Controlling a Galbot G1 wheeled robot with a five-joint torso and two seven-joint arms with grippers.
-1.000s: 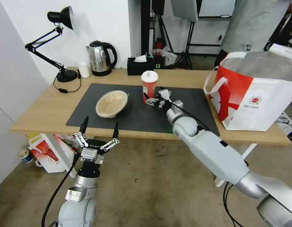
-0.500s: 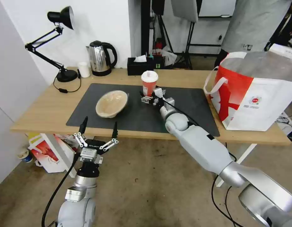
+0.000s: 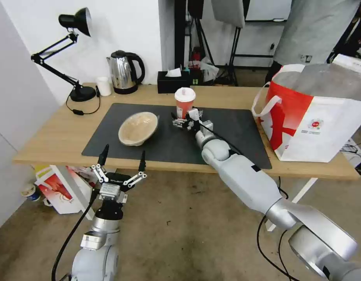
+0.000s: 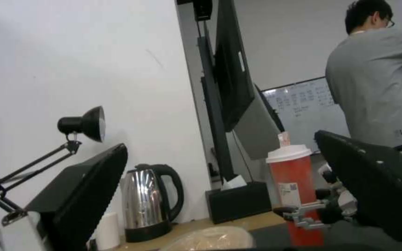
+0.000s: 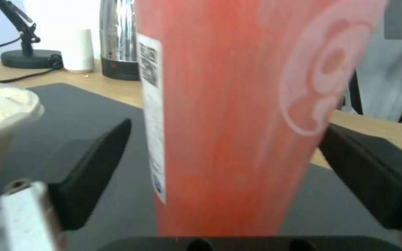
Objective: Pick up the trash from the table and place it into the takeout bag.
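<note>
Right tool (image 3: 183,119) agape, arm outstretched

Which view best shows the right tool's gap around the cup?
Right wrist view: the cup stands between the open right tool's fingers, small gaps each side. Head view shows the tool at the cup's base; left wrist view shows it side-on.

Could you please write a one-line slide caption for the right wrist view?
Open right end effector straddling the red cup on the dark mat.
</note>
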